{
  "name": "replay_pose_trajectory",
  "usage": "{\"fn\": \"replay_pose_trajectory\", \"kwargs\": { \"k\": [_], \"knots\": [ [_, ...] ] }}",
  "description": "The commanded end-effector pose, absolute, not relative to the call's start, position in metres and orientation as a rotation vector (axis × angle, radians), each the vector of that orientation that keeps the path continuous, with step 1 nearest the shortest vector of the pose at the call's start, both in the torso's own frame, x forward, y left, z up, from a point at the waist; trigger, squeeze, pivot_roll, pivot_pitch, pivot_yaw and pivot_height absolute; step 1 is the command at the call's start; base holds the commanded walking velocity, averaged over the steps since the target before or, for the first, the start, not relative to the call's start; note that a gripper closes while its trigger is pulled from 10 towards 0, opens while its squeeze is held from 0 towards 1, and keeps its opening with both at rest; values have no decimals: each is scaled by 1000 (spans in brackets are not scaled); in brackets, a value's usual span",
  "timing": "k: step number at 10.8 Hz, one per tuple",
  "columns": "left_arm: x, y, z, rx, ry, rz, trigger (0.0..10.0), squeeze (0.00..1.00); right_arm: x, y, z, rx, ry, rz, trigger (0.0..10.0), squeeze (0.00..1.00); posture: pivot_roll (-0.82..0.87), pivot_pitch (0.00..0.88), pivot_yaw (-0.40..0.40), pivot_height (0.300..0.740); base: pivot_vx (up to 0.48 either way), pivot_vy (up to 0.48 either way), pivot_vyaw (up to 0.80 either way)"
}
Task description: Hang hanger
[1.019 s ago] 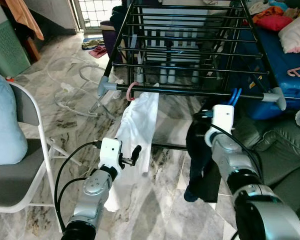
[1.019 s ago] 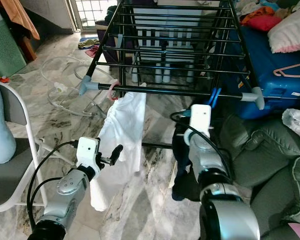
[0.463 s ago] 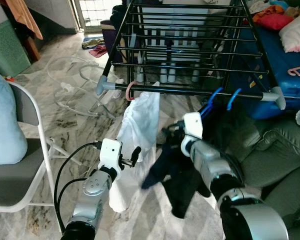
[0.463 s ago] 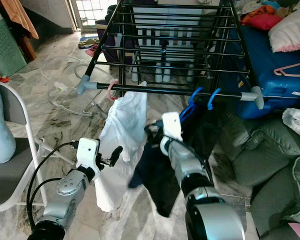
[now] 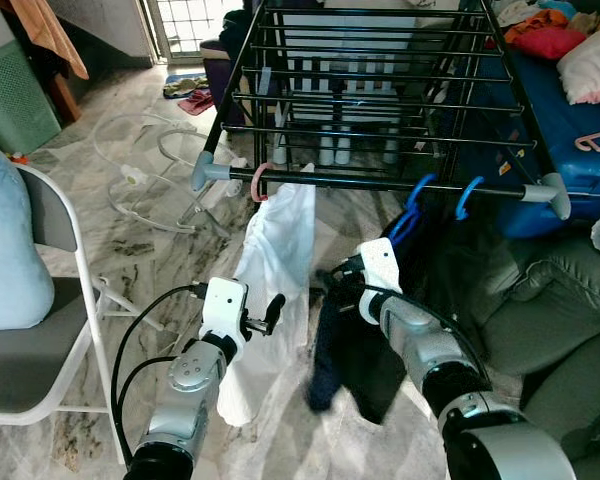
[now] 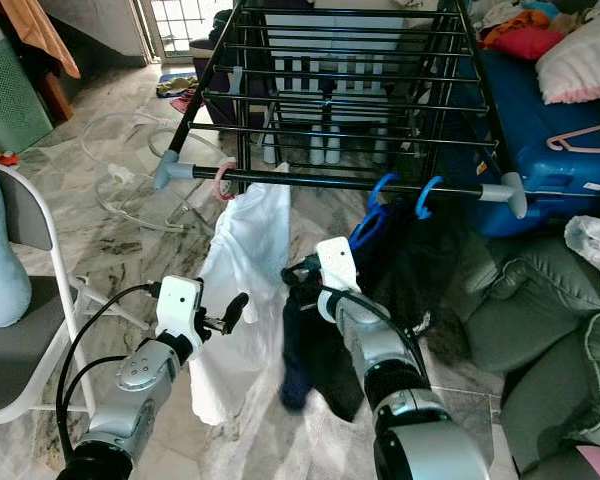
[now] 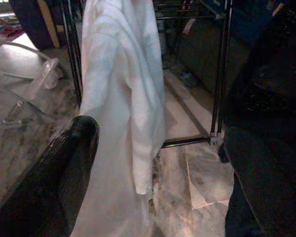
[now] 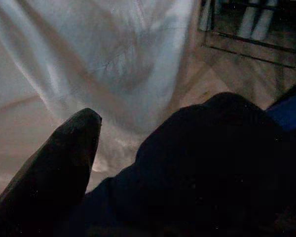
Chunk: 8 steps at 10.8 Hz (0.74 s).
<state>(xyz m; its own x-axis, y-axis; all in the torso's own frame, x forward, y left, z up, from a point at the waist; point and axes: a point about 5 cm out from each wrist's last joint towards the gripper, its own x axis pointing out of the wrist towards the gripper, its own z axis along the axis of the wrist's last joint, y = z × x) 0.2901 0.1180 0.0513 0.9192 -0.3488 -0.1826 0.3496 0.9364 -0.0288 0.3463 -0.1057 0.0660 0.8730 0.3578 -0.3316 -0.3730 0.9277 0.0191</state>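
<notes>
Jaws of the right gripper (image 5: 332,283) clamp the dark garment (image 5: 355,345); left jaws unclear.

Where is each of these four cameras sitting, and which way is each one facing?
Left eye view: head camera, looking forward and down at the drying rack; both silver arms show.
Right eye view: the head's other eye, same scene; white garment and blue hangers on the front rail.
Left wrist view: along the left gripper, facing the white garment; two black fingers show.
Right wrist view: along the right gripper, against the dark garment.
Both wrist views share the white garment.
</notes>
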Motion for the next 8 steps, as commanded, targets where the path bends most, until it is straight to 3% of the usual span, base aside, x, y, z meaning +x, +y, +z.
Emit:
{"fn": "replay_pose_trajectory", "kwargs": {
  "k": [1, 8],
  "knots": [
    [289, 119, 49, 13, 204, -362, 10000, 0, 346, -111, 67, -76, 324, 357, 10000, 0, -140, 49, 28, 740, 0, 0, 0],
    [291, 117, 50, 17, 205, -383, 10000, 0, 364, -172, 106, -101, 171, 43, 10000, 0, -157, 50, 46, 740, 0, 0, 0]
  ]
}}
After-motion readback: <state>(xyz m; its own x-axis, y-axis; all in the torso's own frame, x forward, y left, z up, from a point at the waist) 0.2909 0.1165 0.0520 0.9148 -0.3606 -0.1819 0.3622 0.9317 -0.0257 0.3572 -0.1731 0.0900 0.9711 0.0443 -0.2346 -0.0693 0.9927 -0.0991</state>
